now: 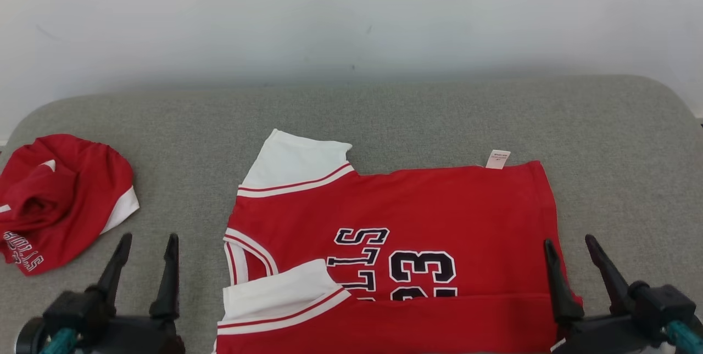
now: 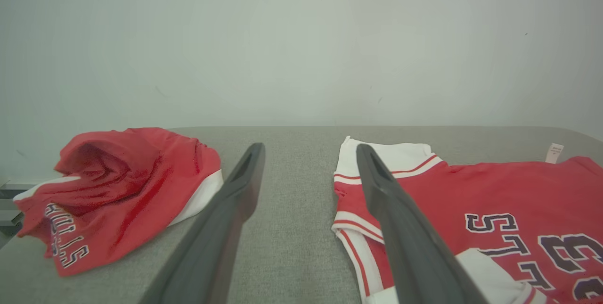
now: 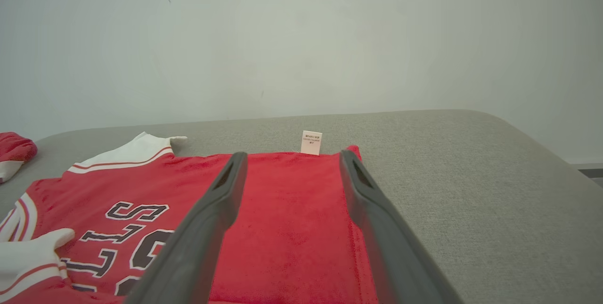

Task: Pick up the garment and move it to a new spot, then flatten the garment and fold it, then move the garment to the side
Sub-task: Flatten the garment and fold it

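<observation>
Both my grippers stand wide apart at the fingers, and neither holds anything. My left gripper (image 1: 149, 240) sits at my lower left over the bare grey padded surface (image 1: 417, 112). My right gripper (image 1: 568, 241) sits at my lower right.

The red jersey (image 1: 439, 206) lies partly folded in the middle of the surface, between the two grippers. It is turned sideways, with its white-trimmed neck opening and its two white sleeves toward my left. Its plain red end points toward my right. The edge of a folded-over layer runs across the cloth close to my near edge.

In the left wrist view, grey surface shows between my fingers (image 2: 235, 200), with the jersey's sleeve edge just left of the right-hand one. In the right wrist view, the jersey's red end lies in the gap between my fingers (image 3: 362, 200). Its small white label (image 3: 311, 143) stands at the far edge. The inner finger of my right gripper overlaps the jersey's right edge in the head view; I cannot tell whether it touches the cloth.

A second red garment (image 1: 66, 195) lies crumpled to the left of my left gripper, well apart from the jersey.
</observation>
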{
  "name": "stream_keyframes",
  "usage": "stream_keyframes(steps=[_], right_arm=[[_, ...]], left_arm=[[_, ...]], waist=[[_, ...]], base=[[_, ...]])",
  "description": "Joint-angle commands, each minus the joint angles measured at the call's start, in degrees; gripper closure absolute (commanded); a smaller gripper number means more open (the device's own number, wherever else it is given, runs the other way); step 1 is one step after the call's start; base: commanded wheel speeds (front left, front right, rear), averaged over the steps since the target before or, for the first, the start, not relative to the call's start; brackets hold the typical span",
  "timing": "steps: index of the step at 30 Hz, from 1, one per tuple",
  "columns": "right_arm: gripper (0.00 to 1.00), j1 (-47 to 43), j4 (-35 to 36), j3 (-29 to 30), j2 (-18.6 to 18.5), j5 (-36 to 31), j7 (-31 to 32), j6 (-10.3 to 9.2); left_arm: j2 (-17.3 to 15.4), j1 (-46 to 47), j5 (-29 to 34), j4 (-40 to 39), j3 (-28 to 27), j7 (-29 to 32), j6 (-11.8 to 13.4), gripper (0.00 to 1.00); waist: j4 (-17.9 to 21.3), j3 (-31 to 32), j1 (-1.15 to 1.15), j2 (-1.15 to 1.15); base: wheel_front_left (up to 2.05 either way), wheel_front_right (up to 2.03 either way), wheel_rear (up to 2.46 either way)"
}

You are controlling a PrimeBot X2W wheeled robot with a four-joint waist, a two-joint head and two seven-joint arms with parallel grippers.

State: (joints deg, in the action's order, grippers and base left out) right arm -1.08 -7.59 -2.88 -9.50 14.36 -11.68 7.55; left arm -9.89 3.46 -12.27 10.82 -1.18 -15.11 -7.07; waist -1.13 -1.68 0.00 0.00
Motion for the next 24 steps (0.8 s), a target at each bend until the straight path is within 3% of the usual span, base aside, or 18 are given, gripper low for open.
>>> stream_keyframes(steps=[1,10,13,14,24], right_arm=[[0.0,2.0,-0.9,0.2,-1.0,0.8,0.7,-0.15],[0.0,18.4,-7.8,-0.1,-6.2,1.8,9.5,-0.15],[0.0,22.4,-9.7,-1.1,-7.3,0.7,12.0,-0.15],[0.0,26.9,-11.8,-2.1,-8.0,1.3,13.0,-0.15],[0.0,42.5,-24.6,-8.9,-7.8,3.9,17.6,-0.15]], left_arm=[[-1.2,3.1,-0.4,0.9,0.9,0.0,-0.2,0.0],[-10.3,25.1,-7.3,7.7,13.1,7.0,-0.3,0.0],[-11.8,30.2,-10.1,9.4,16.1,9.1,-0.3,0.0],[-14.0,35.3,-11.8,11.3,19.5,10.6,-0.3,0.0],[-18.5,52.8,-23.5,23.3,33.9,18.5,-0.3,0.0]], waist=[[0.7,-1.3,0.0,0.0],[3.7,-9.8,0.0,0.0],[4.6,-12.4,0.0,0.0],[5.4,-14.7,0.0,0.0],[8.9,-22.7,0.0,0.0]], base=[[0.0,0.0,0.0],[0.0,0.0,0.0],[0.0,0.0,0.0],[0.0,0.0,0.0],[0.0,0.0,0.0]])
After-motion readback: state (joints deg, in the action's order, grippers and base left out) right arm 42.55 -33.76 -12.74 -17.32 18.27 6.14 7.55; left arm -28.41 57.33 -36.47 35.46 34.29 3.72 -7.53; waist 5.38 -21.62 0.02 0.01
